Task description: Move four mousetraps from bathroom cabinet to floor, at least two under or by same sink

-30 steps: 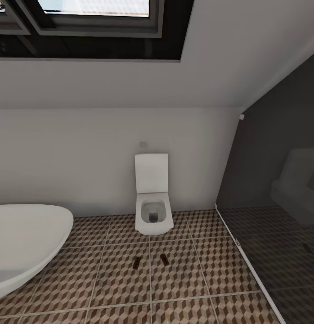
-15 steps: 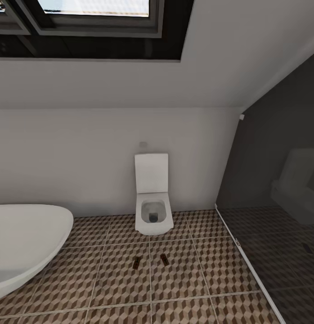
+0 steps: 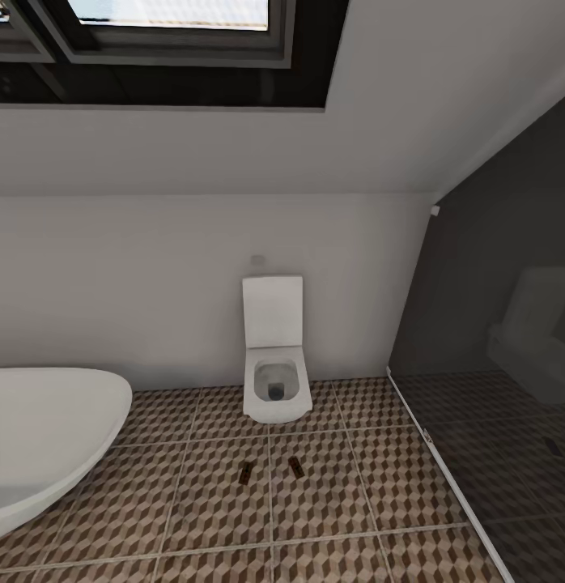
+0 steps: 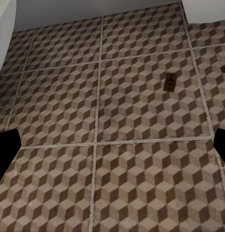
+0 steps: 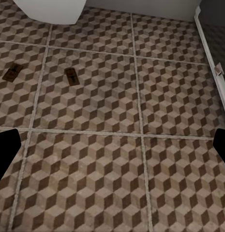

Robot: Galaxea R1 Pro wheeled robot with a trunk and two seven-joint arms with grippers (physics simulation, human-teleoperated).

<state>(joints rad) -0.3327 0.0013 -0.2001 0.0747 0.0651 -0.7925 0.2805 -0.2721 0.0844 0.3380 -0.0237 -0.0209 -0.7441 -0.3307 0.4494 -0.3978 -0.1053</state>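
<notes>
Two traps (image 3: 244,474) (image 3: 295,465) lie flat on the floor (image 3: 331,502), in front of the toilet (image 3: 273,389). Expect light, stiff boards with snaggy wire; pinch the long edges. Both claws spread wide, grasping nothing.

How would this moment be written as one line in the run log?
scene: bathroom | mousetraps: two on bathroom floor, left mousetrap, right mousetrap, apart, before toilet | bathtub at left | grippers: both open, empty
</notes>
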